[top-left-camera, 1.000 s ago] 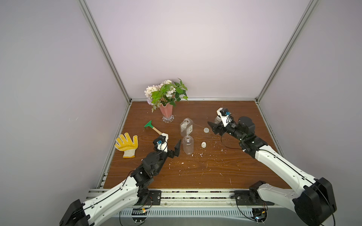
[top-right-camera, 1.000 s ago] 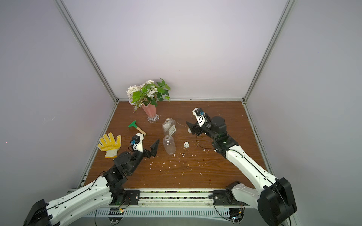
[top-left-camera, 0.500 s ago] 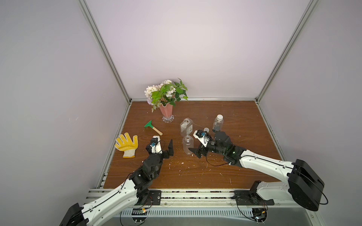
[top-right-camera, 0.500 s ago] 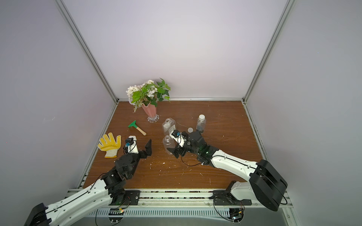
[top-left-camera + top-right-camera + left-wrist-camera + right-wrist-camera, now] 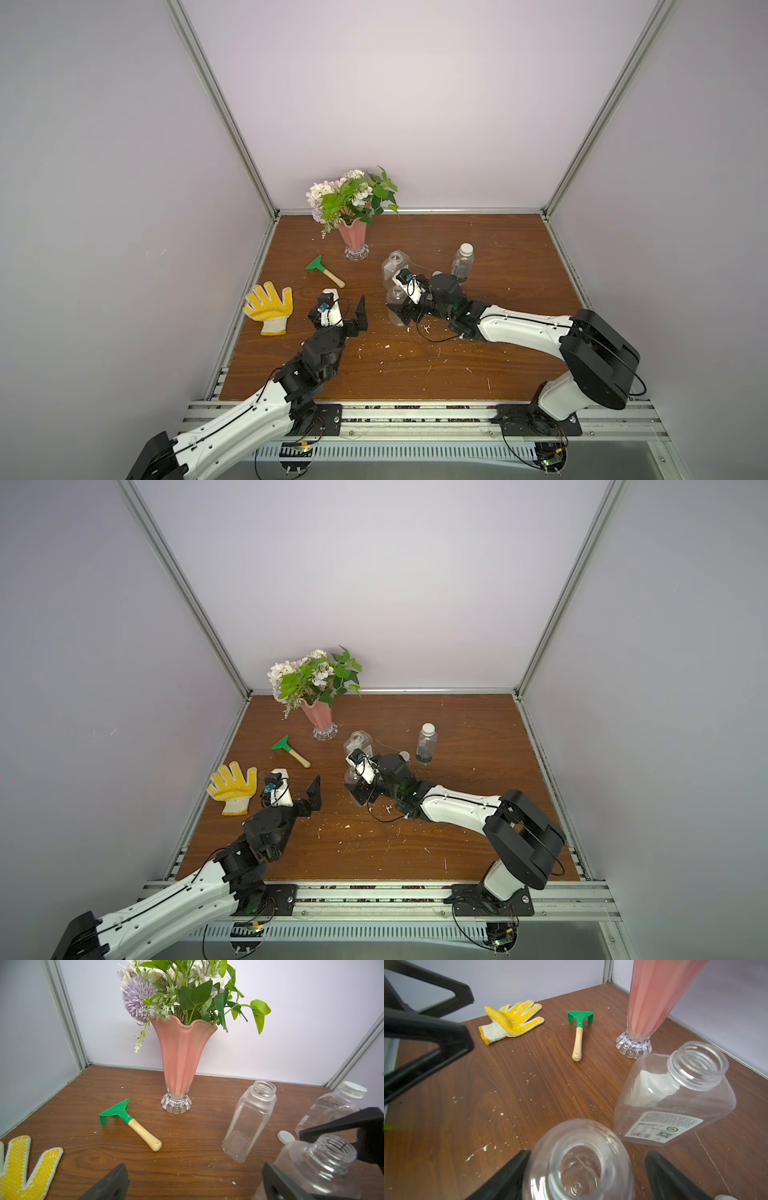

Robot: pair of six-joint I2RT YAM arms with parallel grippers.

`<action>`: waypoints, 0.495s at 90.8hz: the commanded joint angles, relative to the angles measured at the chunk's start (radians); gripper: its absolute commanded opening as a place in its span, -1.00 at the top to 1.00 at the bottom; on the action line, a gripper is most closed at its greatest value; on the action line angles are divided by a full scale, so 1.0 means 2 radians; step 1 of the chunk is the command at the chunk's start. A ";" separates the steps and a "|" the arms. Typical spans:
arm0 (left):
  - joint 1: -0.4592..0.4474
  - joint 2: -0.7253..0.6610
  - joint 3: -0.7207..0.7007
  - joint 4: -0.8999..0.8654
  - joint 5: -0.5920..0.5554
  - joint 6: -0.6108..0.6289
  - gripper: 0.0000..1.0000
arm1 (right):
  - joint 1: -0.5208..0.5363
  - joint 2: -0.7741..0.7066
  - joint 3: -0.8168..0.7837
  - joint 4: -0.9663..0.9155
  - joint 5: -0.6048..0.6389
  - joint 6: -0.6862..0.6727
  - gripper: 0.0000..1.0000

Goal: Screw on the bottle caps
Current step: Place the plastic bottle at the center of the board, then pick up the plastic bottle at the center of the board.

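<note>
My right gripper (image 5: 585,1178) stands open around the rounded clear bottle (image 5: 579,1159); one finger touches its side, the other is a little apart. The bottle (image 5: 395,297) stands upright with a bare mouth. Just behind it stands the square labelled bottle (image 5: 395,266), also uncapped. The slim bottle (image 5: 427,748) at the back right wears a white cap (image 5: 428,728). A loose white cap (image 5: 286,1137) lies between the bottles. My left gripper (image 5: 193,1188) hangs open and empty just left of the rounded bottle (image 5: 318,1167).
A pink flower vase (image 5: 353,237) stands at the back. A green hand rake (image 5: 324,270) lies in front of it. A yellow glove (image 5: 270,307) lies by the left wall. White crumbs are scattered over the wooden table (image 5: 415,374).
The right arm has left the slim bottle at the back right, swung to the middle and set its jaws around the rounded bottle. The left gripper has drawn back slightly, still open.
</note>
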 commanded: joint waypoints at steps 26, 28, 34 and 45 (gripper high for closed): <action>0.004 0.005 0.003 0.046 0.087 0.039 -1.00 | 0.001 -0.029 0.017 -0.037 0.003 0.021 -0.18; 0.004 0.007 0.003 0.053 0.101 0.044 -1.00 | 0.000 -0.038 0.017 -0.045 0.003 0.021 -0.17; 0.004 0.014 0.004 0.074 0.148 0.059 -0.99 | 0.000 -0.067 0.013 -0.073 0.005 0.022 -0.15; 0.004 0.038 0.010 0.109 0.278 0.093 -1.00 | -0.001 -0.136 -0.002 -0.114 0.025 0.027 -0.12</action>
